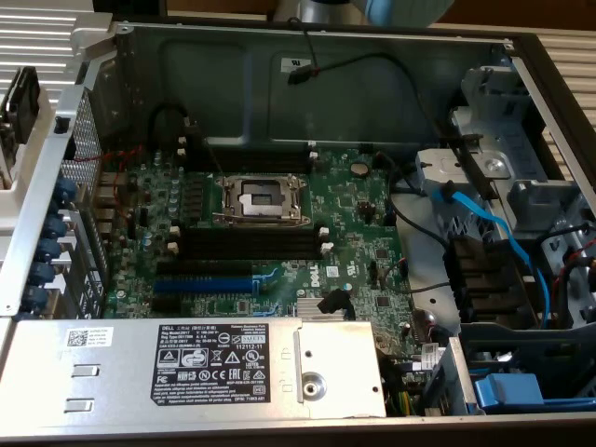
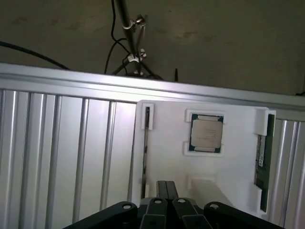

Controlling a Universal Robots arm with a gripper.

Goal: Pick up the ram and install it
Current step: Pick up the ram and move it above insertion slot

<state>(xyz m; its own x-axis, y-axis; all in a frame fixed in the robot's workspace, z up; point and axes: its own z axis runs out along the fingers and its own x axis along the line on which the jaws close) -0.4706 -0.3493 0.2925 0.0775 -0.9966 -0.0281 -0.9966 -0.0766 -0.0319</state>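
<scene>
here the clenched, empty gripper [image 2: 167,185] hovers well apart from the ram [image 2: 263,162] on the white tray [image 2: 164,138].

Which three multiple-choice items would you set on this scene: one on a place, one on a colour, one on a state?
1. Where is the ram?
A) in a motherboard slot
B) in the white tray
C) on the power supply

2. What colour is the flat cable at the exterior view's right?
A) orange
B) white
C) blue

3. How is the claw?
A) wide open
B) shut and empty
C) shut on the ram

Answers:
1 B: the green stick stands in a groove at the tray's edge.
2 C: it runs bright blue over the grey metal.
3 B: its fingers meet with nothing between them.
</scene>
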